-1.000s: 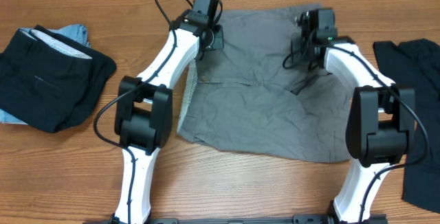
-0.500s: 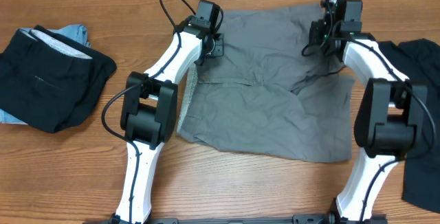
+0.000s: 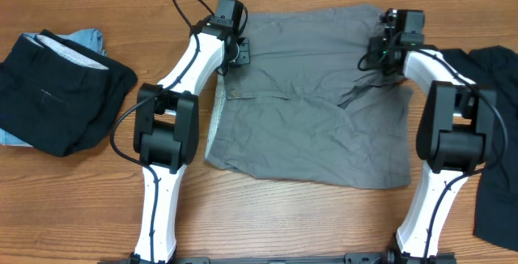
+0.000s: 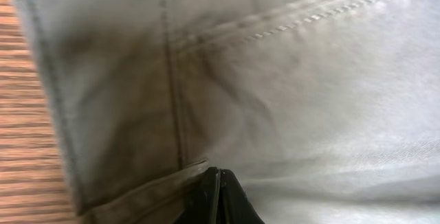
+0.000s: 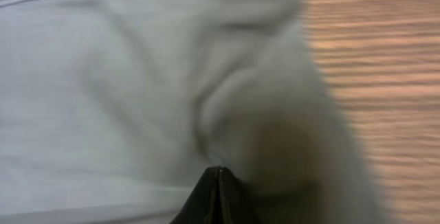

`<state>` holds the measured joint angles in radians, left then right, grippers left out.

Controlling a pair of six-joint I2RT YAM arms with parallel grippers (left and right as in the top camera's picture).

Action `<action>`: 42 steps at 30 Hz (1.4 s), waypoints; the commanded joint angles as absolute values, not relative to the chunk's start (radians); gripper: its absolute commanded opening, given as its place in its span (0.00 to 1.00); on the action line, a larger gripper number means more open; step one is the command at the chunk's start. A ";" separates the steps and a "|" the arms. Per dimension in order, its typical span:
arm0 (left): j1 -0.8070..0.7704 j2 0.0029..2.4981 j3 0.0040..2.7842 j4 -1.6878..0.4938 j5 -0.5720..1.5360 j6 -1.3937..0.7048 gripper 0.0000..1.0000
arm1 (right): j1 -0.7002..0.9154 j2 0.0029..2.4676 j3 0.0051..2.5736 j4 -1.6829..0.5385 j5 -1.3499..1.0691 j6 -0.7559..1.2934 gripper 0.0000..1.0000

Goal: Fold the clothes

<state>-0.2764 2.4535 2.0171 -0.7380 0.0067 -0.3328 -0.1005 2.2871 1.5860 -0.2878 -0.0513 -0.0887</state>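
The left gripper (image 4: pixel 220 195) is pinching, closed tight, the grey garment (image 3: pixel 316 126) at its stitched upper-left seam. The right gripper (image 5: pixel 220 191) is likewise nipping a bunched fold at upper right. The wrinkled cotton is lying centre frame on the wood-grain table (image 3: pixel 324 223). A folded black garment (image 3: pixel 57 94) is overlying a light-blue garment (image 3: pixel 91 36) far left. Another black piece (image 3: pixel 494 134) is lying far right.

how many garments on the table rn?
4: grey garment centre, black garment far left, blue garment under it, second black garment at right edge. Others may be hidden underneath.
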 commanded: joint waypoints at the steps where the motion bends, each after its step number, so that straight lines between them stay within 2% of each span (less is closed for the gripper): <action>1: -0.210 2.502 1.998 -0.778 -0.112 -0.290 0.04 | -0.220 2.334 1.587 -0.321 0.078 -0.102 0.04; 5: -0.200 2.502 1.998 -0.786 -0.116 -0.283 0.04 | -0.269 2.330 1.642 -0.394 0.077 -0.102 0.04; 10: -0.199 2.502 1.998 -0.781 -0.116 -0.284 0.04 | -0.257 2.270 1.795 -0.502 0.064 -0.102 0.04; 16: -0.201 2.502 2.011 -0.781 -0.110 -0.284 0.04 | -0.194 2.228 1.909 -0.487 -0.268 -0.102 0.04; 19: -0.205 2.502 2.037 -0.790 -0.110 -0.284 0.04 | -0.155 2.228 1.908 -0.526 -0.316 -0.102 0.04; 21: -0.210 2.502 2.061 -0.806 -0.110 -0.284 0.04 | -0.139 2.228 1.908 -0.608 -0.313 -0.102 0.04; 24: -0.212 2.502 2.143 -0.863 -0.095 -0.284 0.06 | -0.145 2.228 1.908 -0.846 -0.270 -0.102 0.04; 28: -0.217 2.502 2.242 -0.928 -0.051 -0.284 0.09 | -0.160 2.228 1.906 -0.975 -0.271 -0.102 0.04; 33: -0.249 2.503 2.287 -0.993 0.000 -0.285 0.10 | -0.158 2.231 1.860 -0.954 -0.271 -0.109 0.04; 37: -0.270 2.508 2.226 -0.991 0.000 -0.284 0.15 | -0.158 2.237 1.804 -0.874 -0.271 -0.109 0.04; 42: -0.266 2.510 2.166 -0.978 -0.033 -0.284 0.14 | -0.160 2.237 1.738 -0.784 -0.185 -0.109 0.04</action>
<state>-0.2714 2.4981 2.1975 -0.9798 -0.0147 -0.3027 -0.1612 2.2673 1.7691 -0.8047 -0.2680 -0.1059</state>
